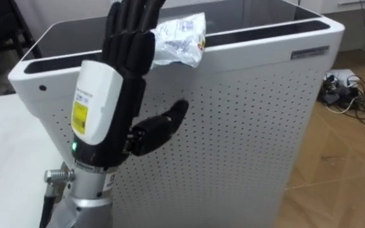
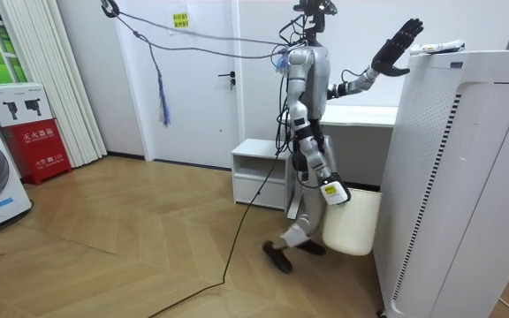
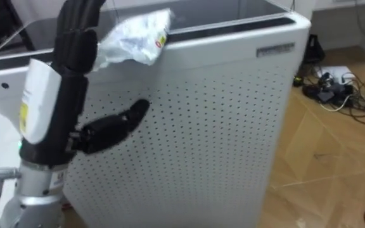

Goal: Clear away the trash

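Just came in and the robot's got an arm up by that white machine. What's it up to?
It is collecting garbage. Standing beside a tall white machine, it holds its left hand up, fingers straight, at a crumpled wrapper on the machine's top edge. The wrapper is not yet gripped. Its right hand is low at a white bin by its side.

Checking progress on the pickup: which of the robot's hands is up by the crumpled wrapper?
The left hand, raised with fingers straight beside the wrapper on the white appliance; the right hand hangs low by the white bin.
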